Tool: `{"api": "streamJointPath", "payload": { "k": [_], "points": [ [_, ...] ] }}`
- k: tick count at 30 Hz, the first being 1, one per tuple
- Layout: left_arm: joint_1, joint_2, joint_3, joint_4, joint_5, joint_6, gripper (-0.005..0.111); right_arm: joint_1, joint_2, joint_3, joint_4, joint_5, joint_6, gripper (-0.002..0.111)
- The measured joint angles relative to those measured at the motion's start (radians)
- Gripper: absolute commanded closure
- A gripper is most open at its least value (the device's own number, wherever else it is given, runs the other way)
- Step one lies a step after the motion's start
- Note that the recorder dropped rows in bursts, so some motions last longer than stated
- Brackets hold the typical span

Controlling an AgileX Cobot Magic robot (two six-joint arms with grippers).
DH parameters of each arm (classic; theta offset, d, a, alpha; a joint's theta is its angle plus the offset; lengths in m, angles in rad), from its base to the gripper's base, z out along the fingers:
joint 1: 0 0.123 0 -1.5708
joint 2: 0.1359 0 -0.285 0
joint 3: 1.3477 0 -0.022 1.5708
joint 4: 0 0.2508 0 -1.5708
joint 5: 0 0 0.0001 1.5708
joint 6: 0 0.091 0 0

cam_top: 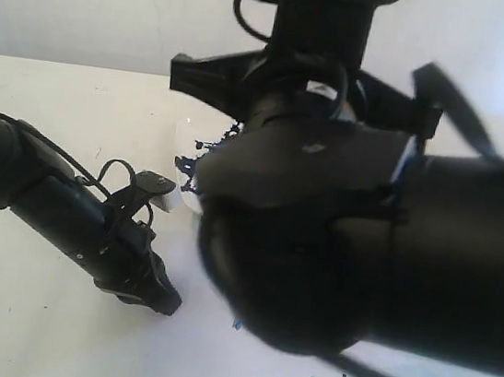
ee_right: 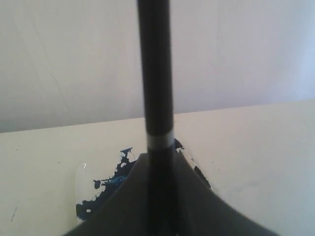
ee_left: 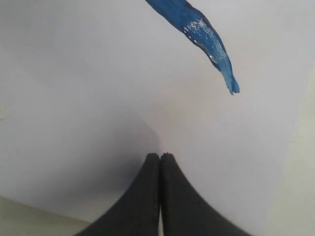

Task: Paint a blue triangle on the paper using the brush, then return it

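- The right arm (cam_top: 365,250) sits close to the exterior camera. Its blurred black bulk hides most of the table (cam_top: 21,316), including the painting area.
- The right gripper (ee_right: 160,158) is clenched on the brush (ee_right: 155,73). The black handle rises straight up between the fingers, with the silver band just above them.
- The bristle end is out of sight, and the top of the handle is cut off by the frame edge.
- Behind that gripper sits a white dish (ee_right: 81,172) with ragged dark-blue paint (ee_right: 106,186). The fingers cover most of it.
- The left arm (cam_top: 55,200) reaches in low from the left of the exterior view.
- The left gripper (ee_left: 160,158) is closed on nothing, with its two black fingers pressed together. Its tip seems to rest on the paper (ee_left: 74,73), though contact is hard to judge.
- One thick blue stroke (ee_left: 206,37) lies on the paper ahead of the left gripper. It tapers to a ragged point, and its other end is cut off.
- I cannot tell whether other strokes join it into a triangle.
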Motion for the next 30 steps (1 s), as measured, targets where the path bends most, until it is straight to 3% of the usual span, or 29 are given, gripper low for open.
{"api": "streamJointPath", "payload": {
  "k": [8, 16, 30],
  "points": [
    [0.000, 0.000, 0.000, 0.000, 0.006, 0.000, 0.107, -0.170, -0.155, 0.076, -0.026, 0.288, -0.102, 0.108],
    [0.000, 0.000, 0.000, 0.000, 0.006, 0.000, 0.107, -0.419, -0.322, 0.174, -0.147, 0.780, -0.165, 0.108],
    [0.000, 0.000, 0.000, 0.004, 0.023, -0.010, 0.107, -0.774, -0.310, 0.199, -0.221, 1.523, -0.263, 0.108]
  ]
}}
